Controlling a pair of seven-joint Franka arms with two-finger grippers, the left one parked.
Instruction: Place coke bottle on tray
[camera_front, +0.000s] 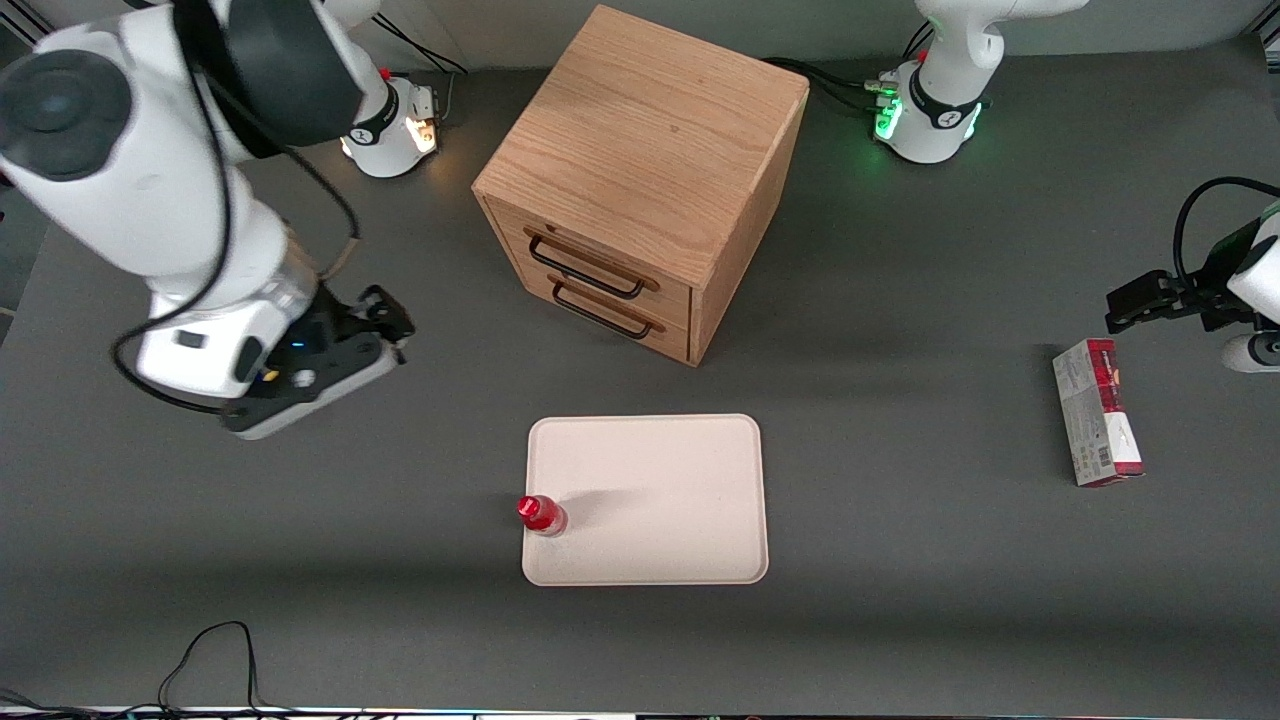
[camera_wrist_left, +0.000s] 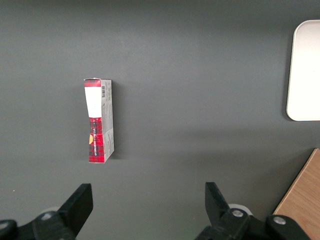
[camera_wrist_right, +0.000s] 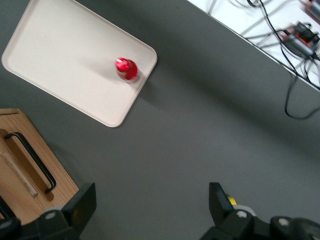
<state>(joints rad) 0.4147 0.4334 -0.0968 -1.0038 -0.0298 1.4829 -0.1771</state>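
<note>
You'll see the bottle (camera_front: 542, 514) standing upright on the tray (camera_front: 660, 500), at the tray's edge toward the working arm's end, near the corner closest to the front camera; the red cap faces up. The gripper (camera_front: 395, 335) hangs above bare table, well apart from the tray, toward the working arm's end, with fingers (camera_wrist_right: 80, 202) spread wide and holding nothing. The wooden drawer cabinet (camera_front: 640, 170) sits farther from the front camera than the tray. A carton (camera_front: 1097, 425) lies flat toward the parked arm's end.
</note>
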